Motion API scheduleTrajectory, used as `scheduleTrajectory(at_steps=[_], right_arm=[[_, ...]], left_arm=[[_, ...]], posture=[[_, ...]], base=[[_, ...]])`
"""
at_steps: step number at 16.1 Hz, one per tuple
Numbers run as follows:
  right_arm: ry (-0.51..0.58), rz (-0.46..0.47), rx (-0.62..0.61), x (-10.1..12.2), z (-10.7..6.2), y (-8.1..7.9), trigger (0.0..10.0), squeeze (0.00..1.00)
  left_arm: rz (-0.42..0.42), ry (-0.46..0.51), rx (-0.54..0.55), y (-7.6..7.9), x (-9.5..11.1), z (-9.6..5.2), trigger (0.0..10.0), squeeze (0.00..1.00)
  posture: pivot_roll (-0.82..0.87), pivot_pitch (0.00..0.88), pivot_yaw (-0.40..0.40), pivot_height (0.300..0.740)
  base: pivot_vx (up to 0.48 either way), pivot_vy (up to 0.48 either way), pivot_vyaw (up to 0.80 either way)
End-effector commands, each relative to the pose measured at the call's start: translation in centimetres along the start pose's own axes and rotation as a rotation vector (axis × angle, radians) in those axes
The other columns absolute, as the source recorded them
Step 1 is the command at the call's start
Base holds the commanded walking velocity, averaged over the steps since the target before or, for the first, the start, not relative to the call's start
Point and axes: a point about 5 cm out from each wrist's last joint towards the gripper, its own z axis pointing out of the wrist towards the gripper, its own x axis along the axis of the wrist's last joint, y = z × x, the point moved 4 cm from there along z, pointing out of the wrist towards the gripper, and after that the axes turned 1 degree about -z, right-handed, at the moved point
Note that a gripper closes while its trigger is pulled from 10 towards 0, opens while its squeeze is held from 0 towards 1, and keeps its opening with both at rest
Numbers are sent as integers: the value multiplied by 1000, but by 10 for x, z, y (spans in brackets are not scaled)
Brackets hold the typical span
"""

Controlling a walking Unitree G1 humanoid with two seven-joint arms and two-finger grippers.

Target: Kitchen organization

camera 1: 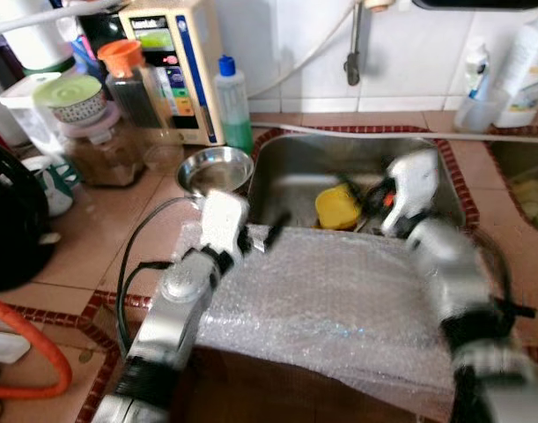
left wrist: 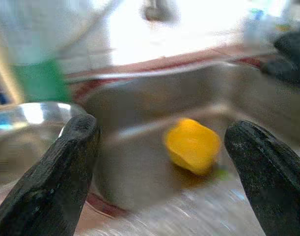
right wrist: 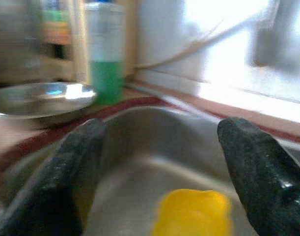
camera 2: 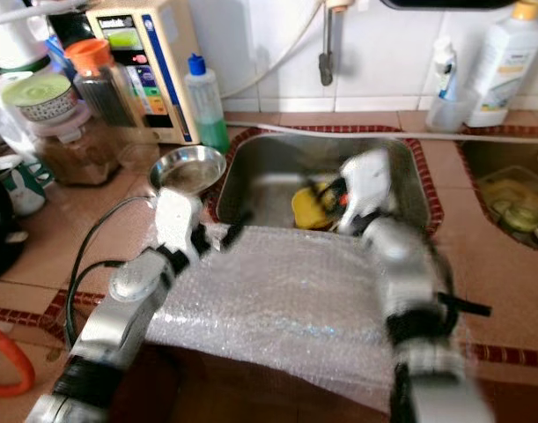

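A yellow cup lies on its side in the steel sink. A sheet of bubble wrap is draped over the sink's front edge and the counter before it. My left gripper hovers at the wrap's far left corner by the sink's rim. It is open, and the left wrist view shows the yellow cup beyond its fingers. My right gripper hangs inside the sink just right of the cup, open, with the cup below its spread fingers.
A steel bowl sits on the counter left of the sink, with a green soap bottle and a water purifier behind it. Jars and a black kettle crowd the left. A second basin lies to the right.
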Motion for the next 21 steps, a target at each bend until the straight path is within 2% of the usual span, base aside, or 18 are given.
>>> scheduleTrajectory(at_steps=[1, 3, 4, 6, 8, 10, 11, 12, 14, 17, 20, 21], right_arm=[[45, -1, 49, 18, 4, -13, 10000, 1000], [71, 37, 131, 27, -7, -49, 10000, 1000], [66, 42, 158, 28, -11, -59, 10000, 1000], [50, 44, 178, 27, -17, -70, 10000, 1000], [25, 53, 178, 31, -24, -77, 10000, 1000], [1, 72, 230, 35, -33, -92, 10000, 1000], [-5, 77, 247, 34, -36, -97, 10000, 1000], [-17, 80, 254, 33, -38, -101, 10000, 1000], [-28, 77, 265, 34, -41, -108, 10000, 1000], [-46, 62, 292, 34, -46, -118, 10000, 1000], [-54, 61, 289, 34, -46, -120, 10000, 1000], [-55, 58, 289, 34, -46, -120, 10000, 1000]], left_arm=[[12, 6, 77, -13, 1, 1, 10000, 1000], [-37, -29, 245, -33, -4, 7, 10000, 1000], [-70, -41, 294, -40, -6, 8, 10000, 1000], [-137, -63, 362, -48, -10, 12, 10000, 1000], [-145, -112, 420, -54, -16, 17, 10000, 1000], [-256, -127, 471, -56, -19, 24, 10000, 1000], [-309, -121, 464, -54, -18, 28, 10000, 337], [-339, -135, 471, -54, -19, 31, 10000, 0], [-414, -178, 510, -57, -25, 33, 10000, 0], [-443, -177, 566, -69, -21, 36, 10000, 0], [-456, -189, 664, -84, -24, 29, 10000, 0], [-473, -190, 673, -85, -25, 29, 10000, 0]], posture=[[-335, 64, 133, 740], [-351, 67, 132, 740], [-355, 68, 133, 740], [-367, 72, 137, 740], [-370, 73, 139, 740], [-389, 78, 148, 740], [-389, 78, 148, 740], [-398, 80, 152, 740], [-405, 84, 157, 740], [-410, 86, 163, 740], [-411, 82, 162, 740], [-411, 82, 162, 740]], base=[[0, 0, 0], [0, 0, 0], [0, 0, 0], [0, 0, 0], [0, 0, 0], [0, 0, 0], [0, 0, 0], [0, 0, 0], [0, 0, 0], [0, 0, 0], [0, 0, 0], [0, 0, 0]])
